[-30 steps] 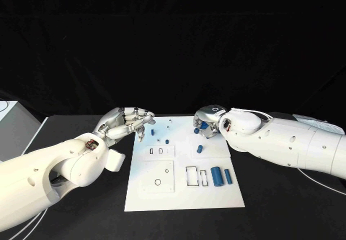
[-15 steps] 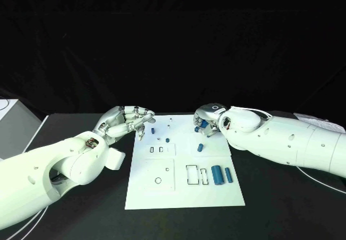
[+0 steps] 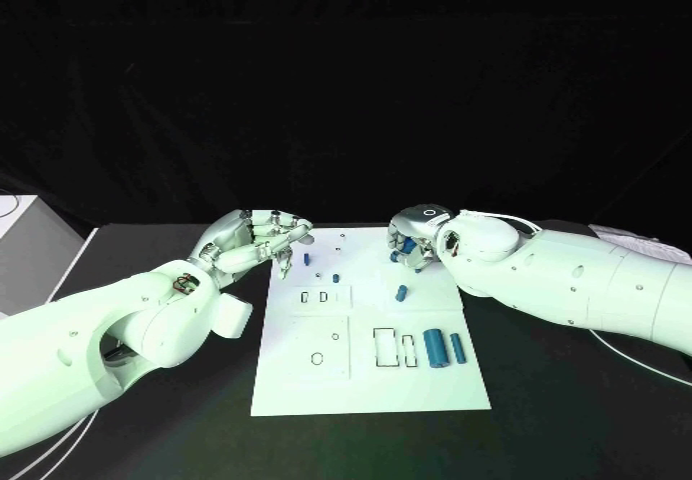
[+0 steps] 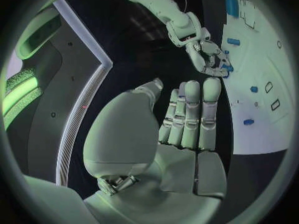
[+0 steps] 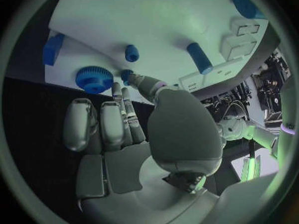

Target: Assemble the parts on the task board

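Note:
The white task board (image 3: 368,385) lies in the middle of the table. Small blue parts stand on it: a peg (image 3: 307,261), another peg (image 3: 335,277), a short piece (image 3: 401,293) and two cylinders (image 3: 434,349) side by side. My right hand (image 3: 414,240) is down at the board's far right corner; its thumb and a finger pinch a small blue part (image 5: 127,75), just beside a blue gear (image 5: 94,78). My left hand (image 3: 257,240) hangs at the board's far left corner and holds nothing; its fingers (image 4: 193,114) lie side by side.
Empty slots and outlines (image 3: 387,349) mark the board's near half. A pale box (image 3: 29,240) stands at the table's left edge. Black table (image 3: 173,420) surrounds the board.
My right hand has stayed at the same spot on the board with the blue part. My left hand has hardly moved.

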Controlling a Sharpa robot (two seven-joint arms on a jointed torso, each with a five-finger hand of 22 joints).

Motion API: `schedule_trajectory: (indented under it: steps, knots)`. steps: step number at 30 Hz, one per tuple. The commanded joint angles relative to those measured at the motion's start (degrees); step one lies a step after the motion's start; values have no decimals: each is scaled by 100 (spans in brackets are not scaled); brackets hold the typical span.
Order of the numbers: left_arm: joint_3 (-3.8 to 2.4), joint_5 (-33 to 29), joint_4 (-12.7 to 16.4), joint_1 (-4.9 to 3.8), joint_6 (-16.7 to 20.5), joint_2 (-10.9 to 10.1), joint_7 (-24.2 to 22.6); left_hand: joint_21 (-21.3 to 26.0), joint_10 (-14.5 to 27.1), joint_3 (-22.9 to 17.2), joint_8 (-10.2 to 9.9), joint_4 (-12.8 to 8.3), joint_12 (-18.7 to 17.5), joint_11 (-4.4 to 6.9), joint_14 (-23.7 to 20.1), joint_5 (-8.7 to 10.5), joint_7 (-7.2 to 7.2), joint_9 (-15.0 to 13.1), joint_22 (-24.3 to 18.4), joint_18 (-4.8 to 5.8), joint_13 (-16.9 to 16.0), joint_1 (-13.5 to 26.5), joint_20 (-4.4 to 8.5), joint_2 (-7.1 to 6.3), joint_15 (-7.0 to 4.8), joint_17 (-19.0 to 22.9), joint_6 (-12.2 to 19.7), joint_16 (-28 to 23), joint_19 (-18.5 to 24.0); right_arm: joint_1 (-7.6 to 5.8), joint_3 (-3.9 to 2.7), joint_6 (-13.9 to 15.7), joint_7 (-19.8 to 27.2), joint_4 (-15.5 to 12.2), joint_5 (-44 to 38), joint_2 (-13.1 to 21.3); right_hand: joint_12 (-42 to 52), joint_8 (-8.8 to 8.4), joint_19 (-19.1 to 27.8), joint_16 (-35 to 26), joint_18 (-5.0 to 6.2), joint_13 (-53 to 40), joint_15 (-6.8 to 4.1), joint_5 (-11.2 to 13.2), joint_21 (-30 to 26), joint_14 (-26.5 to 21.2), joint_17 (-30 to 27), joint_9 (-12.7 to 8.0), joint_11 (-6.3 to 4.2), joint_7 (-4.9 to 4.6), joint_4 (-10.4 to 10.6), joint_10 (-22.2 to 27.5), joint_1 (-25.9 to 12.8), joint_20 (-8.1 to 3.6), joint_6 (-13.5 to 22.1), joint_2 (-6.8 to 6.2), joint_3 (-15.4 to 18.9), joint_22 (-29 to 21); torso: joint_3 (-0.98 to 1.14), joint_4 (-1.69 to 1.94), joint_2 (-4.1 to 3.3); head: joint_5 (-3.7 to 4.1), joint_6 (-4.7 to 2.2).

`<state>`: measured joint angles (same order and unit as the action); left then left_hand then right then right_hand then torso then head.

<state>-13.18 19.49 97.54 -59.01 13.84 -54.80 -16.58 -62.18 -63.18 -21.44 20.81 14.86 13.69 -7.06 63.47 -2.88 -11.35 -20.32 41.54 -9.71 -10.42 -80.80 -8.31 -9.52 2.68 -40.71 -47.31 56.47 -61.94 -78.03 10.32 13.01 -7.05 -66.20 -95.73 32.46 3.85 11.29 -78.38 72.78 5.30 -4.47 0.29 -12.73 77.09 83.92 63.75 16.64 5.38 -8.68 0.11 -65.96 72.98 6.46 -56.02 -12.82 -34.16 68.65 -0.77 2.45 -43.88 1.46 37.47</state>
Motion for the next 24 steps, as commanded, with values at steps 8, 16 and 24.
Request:
schedule_trajectory:
  steps: [8, 16, 24]
  knots:
    - [-7, 25, 27, -5, -120, 1, -3, -43, 56, -35, -23, 12, 32, -5, 30, 4, -6, -11, 7, 87, -12, 32, 6, 19, 24, -6, 30, 11, -32, 37, 3, -143, 57, 16, -39, -36, 36, 62, -37, 43, -105, -18, 9, -30, 42, 145, 10, 44, -30, 27, 34, -126, -9, 0, -103, 28, -50, 49, 0, -15, 0, -19, 41]
    - [-8, 26, 7, -4, -131, 14, 2, -57, 58, -39, -22, 9, 35, -6, 31, 4, -6, -13, 23, 89, -14, 29, 5, 24, 24, -7, 31, 12, -36, 45, 4, -156, 71, -18, -20, -48, 52, 101, -52, 67, -112, -30, -11, -30, 67, 143, 16, 84, -55, 46, 23, -227, 28, -16, -158, 50, -94, 96, 0, -6, -4, -15, 50]
    - [-8, 26, 3, -4, -141, 13, 6, -57, 58, -39, -22, 9, 35, -6, 31, 4, -6, -13, 23, 89, -14, 29, 5, 24, 24, -7, 31, 12, -36, 52, 4, -123, 68, -9, -11, -66, 55, 128, -52, 76, -113, -37, -23, -30, 72, 139, 10, 113, -70, 57, 12, -284, 57, -28, -195, 75, -125, 110, 2, -9, -3, -18, 55]
